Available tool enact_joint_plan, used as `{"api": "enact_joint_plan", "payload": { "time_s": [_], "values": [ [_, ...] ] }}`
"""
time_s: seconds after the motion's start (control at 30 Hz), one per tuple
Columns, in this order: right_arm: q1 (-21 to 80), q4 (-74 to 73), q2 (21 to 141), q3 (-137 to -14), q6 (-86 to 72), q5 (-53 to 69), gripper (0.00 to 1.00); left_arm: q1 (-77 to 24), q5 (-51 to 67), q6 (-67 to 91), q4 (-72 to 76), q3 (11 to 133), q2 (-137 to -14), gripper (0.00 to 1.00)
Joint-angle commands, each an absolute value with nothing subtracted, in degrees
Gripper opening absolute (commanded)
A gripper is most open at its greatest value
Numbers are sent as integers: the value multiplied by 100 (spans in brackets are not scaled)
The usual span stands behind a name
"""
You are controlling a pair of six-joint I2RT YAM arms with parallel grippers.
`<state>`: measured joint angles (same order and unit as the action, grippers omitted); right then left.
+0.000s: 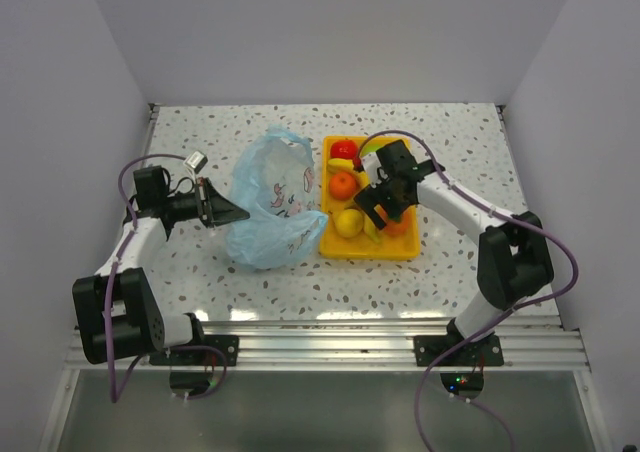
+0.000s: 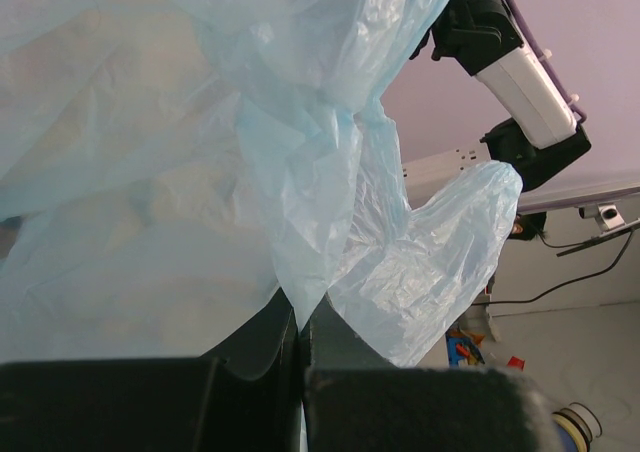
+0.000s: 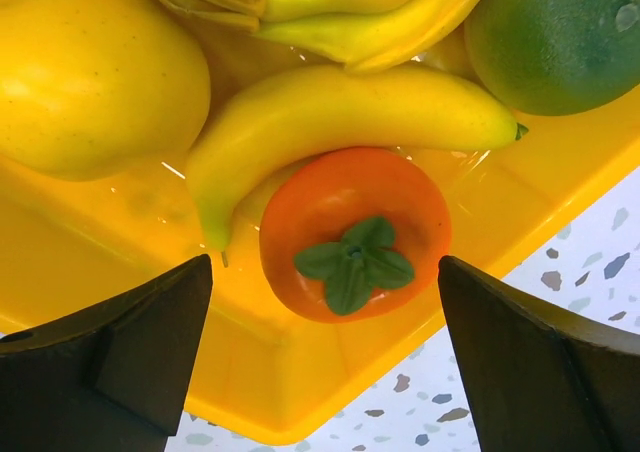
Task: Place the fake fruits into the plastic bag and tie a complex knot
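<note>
The light-blue plastic bag [image 1: 272, 204] lies on the table left of the yellow tray [image 1: 390, 248]. My left gripper [image 1: 228, 213] is shut on the bag's left edge; the film [image 2: 300, 272] runs up from between the closed jaws. My right gripper [image 1: 388, 210] is open above the tray's near right corner. In the right wrist view an orange fruit with a green leaf top [image 3: 352, 234] lies in the tray between and beyond the open fingertips [image 3: 150, 332]. A banana [image 3: 330, 122], a yellow lemon [image 3: 90, 72] and a green lime [image 3: 560, 32] lie beside it. A red apple [image 1: 344, 151] and an orange [image 1: 344, 184] are farther back.
White walls enclose the speckled table [image 1: 450, 152] on three sides. The tray's front rim [image 3: 300, 392] stands just below the right fingers. A metal rail [image 1: 320, 347] runs along the near edge by both arm bases.
</note>
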<state>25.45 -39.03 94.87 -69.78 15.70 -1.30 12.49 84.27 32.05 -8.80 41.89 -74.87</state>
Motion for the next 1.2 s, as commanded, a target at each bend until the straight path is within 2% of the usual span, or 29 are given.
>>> {"api": "enact_joint_plan", "payload": {
  "time_s": [0.0,0.53,0.63,0.67,0.77,0.93,1.17],
  "values": [
    [2531,-3990,9448,-7234,1740,-61,99,1310,8684,3111,-800,4236,-7444,0],
    [2522,-3955,10116,-7137,2039,-193,98,1310,8631,3094,-800,4219,-7400,0],
    [2531,-4060,10064,-7224,2030,-158,89,1310,8631,3085,-809,4219,-7392,0],
    [2531,-4104,10046,-7294,2022,-123,77,1310,8631,3085,-809,4219,-7400,0],
    [2522,-4376,9950,-7487,2013,-18,63,1309,8631,3085,-817,4228,-7374,0],
    [2522,-4842,9432,-7918,1829,351,58,1301,8631,3076,-817,4192,-7339,0],
    [2531,-4896,8991,-9550,1126,1940,57,1310,8649,3076,-826,4175,-7383,0]
  ]
}}
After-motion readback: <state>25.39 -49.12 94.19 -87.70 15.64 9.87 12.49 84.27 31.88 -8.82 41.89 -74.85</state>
